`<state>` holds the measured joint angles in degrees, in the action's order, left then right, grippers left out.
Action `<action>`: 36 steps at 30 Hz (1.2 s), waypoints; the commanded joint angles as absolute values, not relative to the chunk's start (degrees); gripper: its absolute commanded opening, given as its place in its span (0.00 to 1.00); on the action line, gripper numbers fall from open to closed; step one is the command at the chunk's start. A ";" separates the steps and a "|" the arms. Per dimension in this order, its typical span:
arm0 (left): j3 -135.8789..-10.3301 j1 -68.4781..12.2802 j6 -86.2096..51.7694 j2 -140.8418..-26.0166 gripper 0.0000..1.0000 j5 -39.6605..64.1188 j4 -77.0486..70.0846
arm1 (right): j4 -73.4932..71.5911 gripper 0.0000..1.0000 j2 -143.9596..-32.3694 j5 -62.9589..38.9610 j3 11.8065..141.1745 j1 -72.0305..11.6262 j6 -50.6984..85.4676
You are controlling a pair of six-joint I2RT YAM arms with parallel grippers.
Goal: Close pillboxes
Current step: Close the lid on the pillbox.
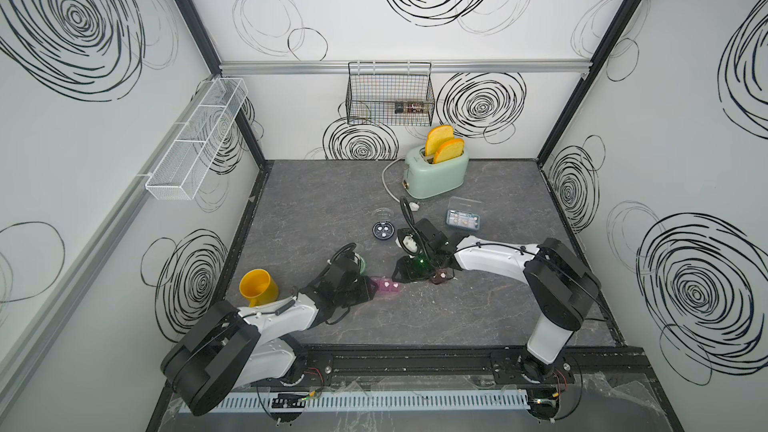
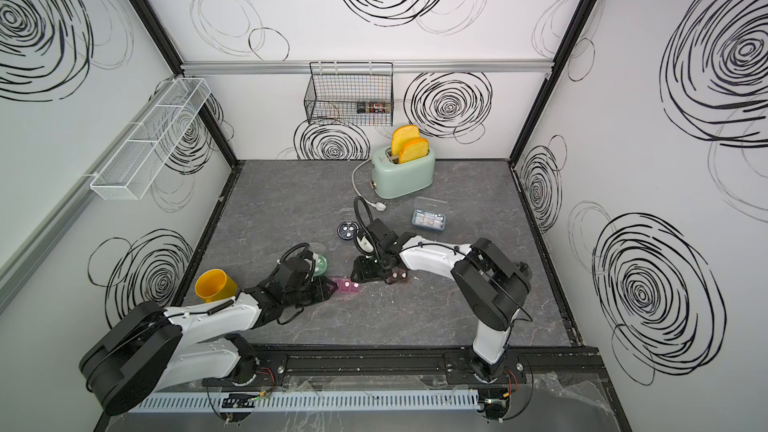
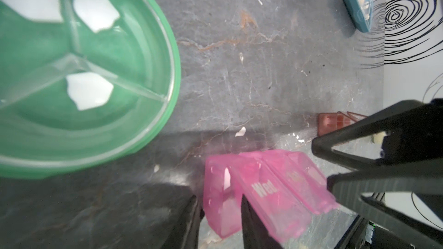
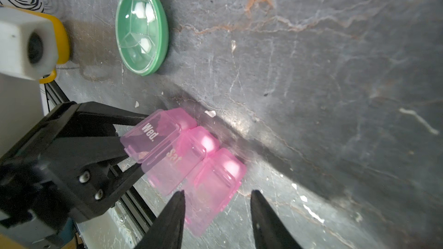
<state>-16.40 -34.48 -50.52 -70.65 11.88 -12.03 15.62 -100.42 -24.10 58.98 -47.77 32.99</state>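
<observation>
The pink three-cell pillbox (image 1: 388,285) lies at the table's middle front, its lids (image 4: 153,137) flipped open and white pills showing. My left gripper (image 3: 219,202) is shut on its end cell, the one with the "Wed" lid. My right gripper (image 4: 218,194) stands open at the strip's other end, that cell's lid partly between its fingers. The brown pillbox (image 1: 440,276) sits open just right of it. The green round pillbox (image 4: 141,34) lies behind my left wrist. Farther back are the navy round pillbox (image 1: 382,229) and the clear-blue rectangular one (image 1: 462,219), both with lids open.
A yellow mug (image 1: 258,288) stands left of my left arm. The mint-green toaster (image 1: 436,172), with two slices in it, stands at the back, its cord and plug (image 1: 411,204) trailing forward near the navy box. Small white crumbs (image 4: 210,113) dot the table around the pink strip.
</observation>
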 commanded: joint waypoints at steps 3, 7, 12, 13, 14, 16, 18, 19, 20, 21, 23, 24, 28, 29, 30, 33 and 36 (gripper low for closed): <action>-17.36 -34.98 -51.55 -71.28 0.34 10.68 -14.07 | 14.30 0.48 -100.26 -24.57 57.48 -48.09 33.28; -17.31 -34.98 -51.59 -71.28 0.34 10.55 -14.23 | 13.89 0.47 -101.02 -24.80 57.31 -48.15 33.24; -17.14 -35.15 -51.68 -71.63 0.34 10.75 -14.73 | 13.60 0.45 -101.84 -24.31 57.25 -48.16 33.21; -17.14 -35.13 -51.69 -71.76 0.33 10.73 -14.83 | 13.61 0.45 -101.99 -24.14 57.42 -48.16 33.07; -17.14 -35.24 -51.75 -71.89 0.33 10.74 -14.82 | 13.62 0.44 -102.08 -24.09 57.46 -48.16 33.09; -17.14 -35.33 -51.73 -72.07 0.33 10.64 -15.10 | 13.55 0.44 -102.37 -24.00 57.47 -48.16 33.02; -17.14 -35.33 -51.78 -72.24 0.33 10.71 -15.24 | 13.59 0.43 -102.77 -23.90 57.49 -48.16 32.92; -17.14 -35.36 -51.76 -72.35 0.33 10.73 -15.29 | 13.59 0.43 -102.98 -23.86 57.50 -48.16 32.89; -17.05 -35.41 -51.72 -72.33 0.33 10.72 -15.31 | 13.58 0.42 -103.13 -23.83 57.56 -48.16 32.89; -17.05 -35.42 -51.77 -72.49 0.33 10.72 -15.32 | 13.52 0.42 -103.35 -23.77 57.57 -48.14 32.79; -17.05 -35.42 -51.72 -72.59 0.33 10.76 -15.45 | 13.32 0.42 -103.66 -23.65 57.62 -48.16 32.81; -16.99 -35.42 -51.78 -72.60 0.32 10.81 -15.53 | 13.38 0.42 -103.78 -23.60 57.73 -48.15 32.79; -16.98 -35.42 -51.77 -72.86 0.32 10.90 -15.71 | 13.45 0.41 -104.41 -23.31 58.03 -48.16 32.61; -17.01 -35.42 -51.72 -73.03 0.32 10.90 -15.76 | 13.65 0.41 -104.59 -23.36 58.17 -48.16 32.57; -17.05 -35.42 -51.77 -73.20 0.32 10.98 -15.82 | 13.74 0.40 -104.82 -23.24 58.25 -48.16 32.55; -16.96 -35.42 -51.76 -73.65 0.32 11.04 -16.09 | 13.97 0.40 -105.20 -23.17 58.49 -48.14 32.45; -17.04 -35.42 -51.81 -74.08 0.32 10.99 -16.25 | 14.60 0.39 -105.55 -22.75 58.58 -48.23 32.24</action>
<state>-16.40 -35.16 -51.03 -72.95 11.49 -15.53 13.43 -103.90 -24.29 58.06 -47.90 32.75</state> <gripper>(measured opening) 0.320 0.394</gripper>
